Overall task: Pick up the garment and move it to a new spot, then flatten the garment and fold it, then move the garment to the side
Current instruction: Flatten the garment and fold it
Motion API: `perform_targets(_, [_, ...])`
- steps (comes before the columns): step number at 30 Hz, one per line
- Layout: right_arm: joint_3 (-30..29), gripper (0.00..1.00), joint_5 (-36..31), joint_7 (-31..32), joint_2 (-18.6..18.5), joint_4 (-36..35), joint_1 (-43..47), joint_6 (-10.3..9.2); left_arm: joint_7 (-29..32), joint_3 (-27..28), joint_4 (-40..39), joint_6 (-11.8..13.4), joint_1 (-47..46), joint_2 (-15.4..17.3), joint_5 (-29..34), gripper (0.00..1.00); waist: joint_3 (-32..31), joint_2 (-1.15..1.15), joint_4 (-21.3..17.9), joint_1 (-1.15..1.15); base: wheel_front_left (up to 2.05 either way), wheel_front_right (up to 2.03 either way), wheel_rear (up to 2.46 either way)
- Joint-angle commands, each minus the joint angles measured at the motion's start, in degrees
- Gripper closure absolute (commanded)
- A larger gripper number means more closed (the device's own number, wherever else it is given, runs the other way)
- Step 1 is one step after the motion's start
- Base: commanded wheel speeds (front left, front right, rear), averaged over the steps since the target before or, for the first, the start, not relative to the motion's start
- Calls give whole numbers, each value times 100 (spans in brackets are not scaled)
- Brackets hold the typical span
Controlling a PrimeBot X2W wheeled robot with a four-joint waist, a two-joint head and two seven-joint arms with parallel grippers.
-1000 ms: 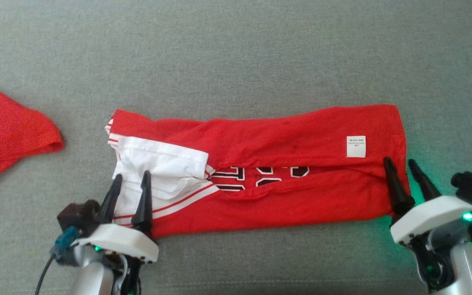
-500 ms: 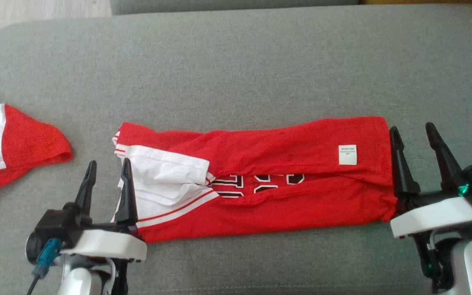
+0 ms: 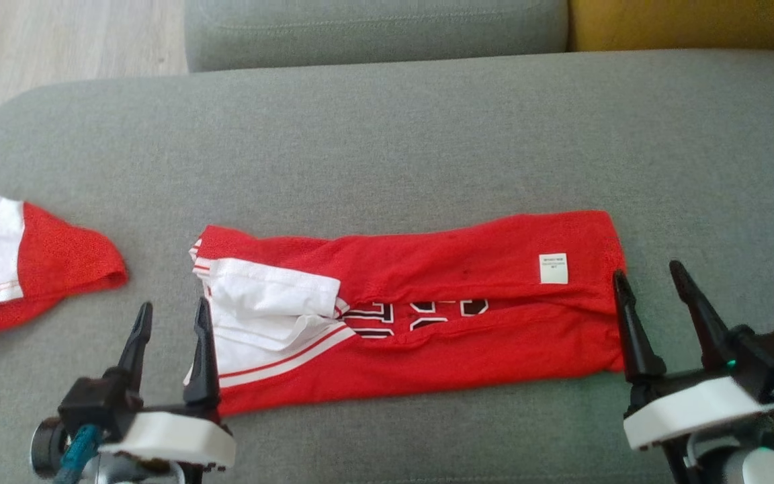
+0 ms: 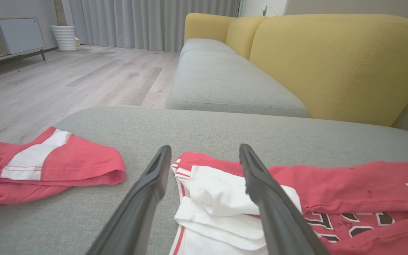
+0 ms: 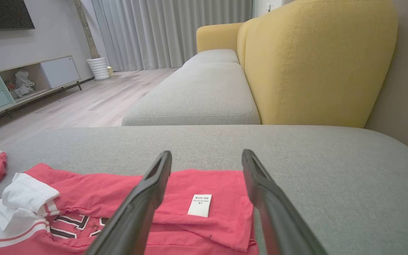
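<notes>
Both grippers have risen. The left gripper [image 3: 174, 304] is spread and empty at the garment's [image 3: 427, 336] left end. The right gripper [image 3: 648, 269] has opened wider, is empty, and sits just off the right end, no longer on the cloth. The long-side folds look done and let go, so the cross fold and the move aside remain. The garment is a long flat band of red matte knit, with a white sleeve [image 3: 273, 302] bunched at the left end, black-and-white lettering [image 3: 420, 312] in the gap, and a white label [image 3: 553, 268] near the right end. Well apart to its left is another red-and-white cloth [image 3: 37, 269]. Beyond it are the grey woven sofa seat [image 3: 387, 148] and the yellow backrest [image 3: 689, 23].
</notes>
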Motion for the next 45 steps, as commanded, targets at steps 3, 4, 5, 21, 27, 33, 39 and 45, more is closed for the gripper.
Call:
perform_targets(3, [141,0,5,25,26,-257,-15,39,63,195,-279,90,4,117,43,0,-89,0,-16,0,0,0,0])
perform_targets(4, [139,0,8,30,30,-263,-3,39,74,188,-290,94,19,121,42,0,-95,0,-11,0,0,0,0])
perform_targets(5, [139,0,8,30,30,-263,-3,39,74,188,-290,94,19,121,42,0,-95,0,-11,0,0,0,0])
perform_targets(21, [120,0,27,18,65,-236,-31,39,142,81,-345,91,-17,196,15,0,-21,0,-6,0,0,0,0])
perform_targets(27, [-86,0,35,11,4,173,-221,39,113,19,-352,72,-162,194,-21,0,220,0,46,0,0,0,0])
perform_targets(33, [-378,0,114,-49,-171,1259,-874,39,6,-99,-213,-21,-529,169,-60,0,640,0,161,0,0,0,0])
perform_targets(39, [-434,0,247,290,-149,2207,-1307,39,-121,-228,4,-101,-858,142,-67,0,913,0,288,0,0,0,0])
perform_targets(45, [-467,0,548,905,0,2354,-1190,39,-212,-251,124,-79,-948,122,-96,0,1011,0,287,0,0,0,0])
